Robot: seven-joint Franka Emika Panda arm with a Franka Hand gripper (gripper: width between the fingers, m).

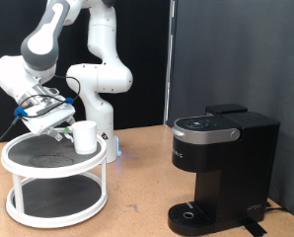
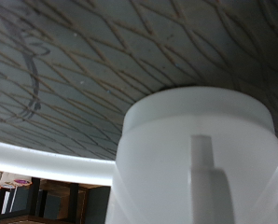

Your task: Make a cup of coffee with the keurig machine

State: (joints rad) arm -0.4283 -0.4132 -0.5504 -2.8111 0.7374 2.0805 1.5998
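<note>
The white cup [image 1: 85,136] stands upright on the top shelf of a round white two-tier stand [image 1: 56,181] at the exterior view's left. My gripper [image 1: 58,123] hovers just to the left of the cup, close to it; its fingers are hard to make out there. The wrist view is filled by the cup [image 2: 200,159] with its handle facing the camera, and shows no fingers. The black keurig machine [image 1: 221,170] stands at the exterior view's right with its lid down and nothing on its round drip base [image 1: 189,213].
The stand's dark mesh top [image 2: 74,75] fills the wrist view behind the cup. The wooden table [image 1: 137,197] lies between stand and machine. A black panel [image 1: 236,59] stands behind the machine. The arm's white base [image 1: 103,109] is behind the stand.
</note>
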